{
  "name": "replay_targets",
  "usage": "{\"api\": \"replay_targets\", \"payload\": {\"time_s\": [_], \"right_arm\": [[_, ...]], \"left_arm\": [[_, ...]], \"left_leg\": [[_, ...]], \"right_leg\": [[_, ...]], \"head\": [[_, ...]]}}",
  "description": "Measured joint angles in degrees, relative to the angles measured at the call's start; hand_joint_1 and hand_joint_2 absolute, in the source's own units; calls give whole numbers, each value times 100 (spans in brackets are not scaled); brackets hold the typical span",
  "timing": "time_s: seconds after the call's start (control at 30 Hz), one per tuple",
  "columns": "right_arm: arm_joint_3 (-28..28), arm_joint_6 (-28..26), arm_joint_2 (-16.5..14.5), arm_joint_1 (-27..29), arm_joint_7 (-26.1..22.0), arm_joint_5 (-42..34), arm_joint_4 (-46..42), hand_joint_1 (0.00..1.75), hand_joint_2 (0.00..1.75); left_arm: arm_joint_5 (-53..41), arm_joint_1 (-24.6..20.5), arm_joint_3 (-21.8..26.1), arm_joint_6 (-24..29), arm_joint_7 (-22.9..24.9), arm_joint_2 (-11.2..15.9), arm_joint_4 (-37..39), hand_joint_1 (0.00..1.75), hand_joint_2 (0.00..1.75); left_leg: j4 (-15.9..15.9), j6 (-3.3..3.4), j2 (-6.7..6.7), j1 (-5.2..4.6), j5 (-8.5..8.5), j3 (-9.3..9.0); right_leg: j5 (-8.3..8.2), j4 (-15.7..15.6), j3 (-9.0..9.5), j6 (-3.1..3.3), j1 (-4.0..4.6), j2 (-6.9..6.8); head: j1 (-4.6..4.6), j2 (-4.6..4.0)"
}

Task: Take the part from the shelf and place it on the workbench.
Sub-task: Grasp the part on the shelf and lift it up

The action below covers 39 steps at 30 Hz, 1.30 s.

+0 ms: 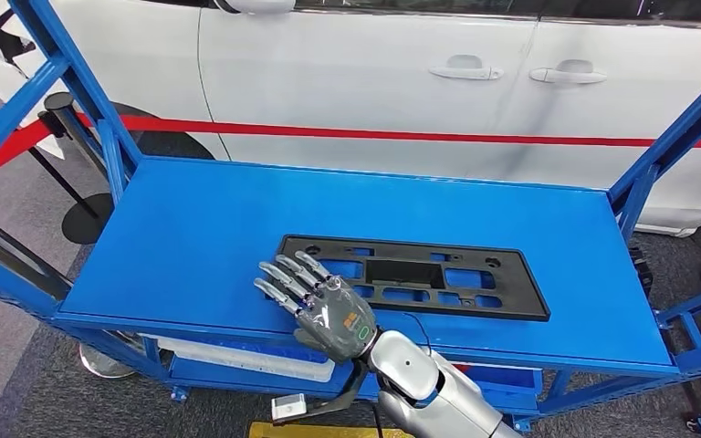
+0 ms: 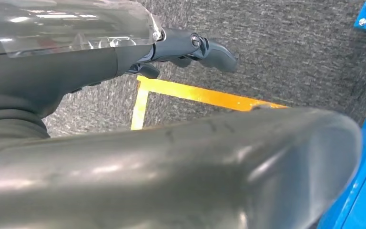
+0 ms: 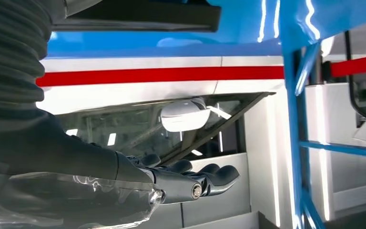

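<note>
The right hand [image 1: 315,297] hovers with fingers spread and nearly straight, holding nothing, over the near left end of the part [image 1: 411,276], a flat black plate with cut-outs lying on the blue shelf [image 1: 192,237]. The fingertips sit just beside the part's left edge; whether they touch it cannot be told. The left hand [image 2: 190,47] hangs down by the floor with fingers loosely extended, empty.

The step appears to be the grasp. The part is thin and lies flush, so a good grip likely means sliding fingers under the edge nearest the hand, or hooking one of the cut-outs just ahead of the palm, then closing the thumb on top. Lifting by one end may let the long plate tip, so a firm pinch matters.
</note>
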<state>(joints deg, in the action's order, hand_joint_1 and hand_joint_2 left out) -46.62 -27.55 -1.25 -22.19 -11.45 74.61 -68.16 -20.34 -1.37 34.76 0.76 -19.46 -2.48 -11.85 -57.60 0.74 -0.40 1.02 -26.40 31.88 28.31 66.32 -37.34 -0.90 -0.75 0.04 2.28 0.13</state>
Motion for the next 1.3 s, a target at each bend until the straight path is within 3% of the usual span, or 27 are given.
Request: {"api": "replay_targets", "payload": {"time_s": [0.03,0.1,0.23,0.3,0.37,0.4,0.43,0.47,0.53,0.6,0.73,0.8,0.87,0.9,0.93,1.0,1.07,1.13,1.2,1.23,1.3], "right_arm": [[-3,-1,-53,-59,34,33,85,0,175],[-9,-16,-162,-159,97,97,258,0,175],[-32,-55,-396,-304,230,253,595,0,175],[-53,-68,-499,-382,346,359,761,0,175],[-79,-104,-576,-453,490,482,989,0,175],[-87,-127,-600,-481,556,545,1117,0,175],[-91,-152,-620,-511,617,608,1245,0,175],[-92,-176,-638,-546,669,669,1373,0,175],[-92,-220,-673,-638,761,777,1608,0,175],[-92,-241,-697,-726,888,917,1831,0,175],[-84,-235,-695,-830,1196,1209,2220,0,175],[-51,-233,-675,-893,1325,1303,2387,0,175],[22,-245,-635,-932,1463,1401,2548,0,175],[73,-262,-609,-943,1534,1441,2618,0,175],[125,-285,-580,-956,1613,1473,2676,0,175],[219,-339,-526,-986,1761,1503,2759,0,175],[303,-379,-477,-1016,1860,1514,2814,0,175],[385,-407,-434,-1048,1919,1521,2865,0,175],[454,-430,-393,-1068,2056,1524,2904,0,175],[493,-449,-371,-1072,2209,1525,2917,23,175],[591,-495,-308,-1076,2609,1525,2934,110,175]], "left_arm": [[-9,-2,4,-7,1,-3,0,0,0],[-20,-5,24,-19,2,-6,0,0,0],[-31,-10,82,-25,3,-4,-2,0,0],[-54,-10,101,-36,2,-3,-1,0,0],[-80,-5,115,-51,1,-2,0,0,0],[-92,-2,124,-56,1,0,0,0,0],[-104,1,132,-56,1,5,0,0,0],[-116,1,140,-57,1,10,0,0,0],[-137,-4,153,-57,3,23,0,0,0],[-156,-15,175,-61,8,29,0,0,0],[-181,-16,225,-81,19,32,0,0,0],[-191,-25,242,-93,22,36,-1,0,0],[-219,-31,261,-111,26,42,-1,0,0],[-234,-31,271,-125,30,44,0,0,0],[-253,-31,281,-135,33,45,0,0,0],[-282,-31,295,-155,36,46,0,0,0],[-302,-32,310,-162,36,45,0,0,0],[-311,-33,324,-161,36,42,0,0,0],[-325,-32,343,-160,36,40,0,0,0],[-338,-32,357,-160,36,42,-1,0,0],[-372,-34,384,-161,30,44,-1,0,0]], "left_leg": [[-4,-21,-2,-9,-12,-7],[-3,-79,-3,-21,-25,-2],[-88,-215,3,-15,-119,23],[-629,-256,6,0,-429,266],[-1406,-286,6,5,-746,651],[-1624,-294,6,6,-776,771],[-1627,-297,6,6,-693,792],[-1403,-293,7,7,-509,703],[-630,-271,7,4,-106,359],[-168,-225,-2,-11,35,158],[-90,-93,-5,-2,39,144],[-62,-27,8,15,57,138],[-62,0,11,12,57,143],[-63,2,11,11,56,139],[-63,2,9,10,53,130],[-63,-1,4,10,47,107],[-62,-13,-4,8,38,84],[-61,-51,-7,-5,29,76],[-36,-111,-6,-11,36,66],[-25,-142,-5,-9,33,59],[-172,-184,1,-18,-100,108]], "right_leg": [[-147,-383,179,24,13,-1],[-234,-782,352,64,42,10],[-241,-859,385,172,30,22],[-247,-896,418,232,14,6],[-238,-894,423,259,29,-1],[-233,-890,427,265,37,-1],[-226,-884,432,266,41,0],[-216,-874,439,263,42,5],[-176,-824,443,232,53,19],[-146,-767,413,183,76,30],[-76,-677,372,79,75,29],[204,-225,169,17,53,26],[544,543,-201,-25,39,24],[601,801,-335,-36,34,24],[550,862,-376,-38,32,24],[241,462,-198,-22,32,23],[-66,-253,154,23,42,19],[-200,-730,372,72,77,15],[-214,-812,394,109,107,24],[-231,-840,408,137,86,27],[-276,-921,449,205,43,17]], "head": [[1,1],[1,1],[4,0],[9,0],[10,0],[10,1],[10,1],[10,2],[10,1],[4,1],[-11,0],[-28,1],[-38,1],[-38,0],[-39,0],[-39,0],[-39,1],[-40,1],[-43,1],[-45,1],[-33,2]]}}
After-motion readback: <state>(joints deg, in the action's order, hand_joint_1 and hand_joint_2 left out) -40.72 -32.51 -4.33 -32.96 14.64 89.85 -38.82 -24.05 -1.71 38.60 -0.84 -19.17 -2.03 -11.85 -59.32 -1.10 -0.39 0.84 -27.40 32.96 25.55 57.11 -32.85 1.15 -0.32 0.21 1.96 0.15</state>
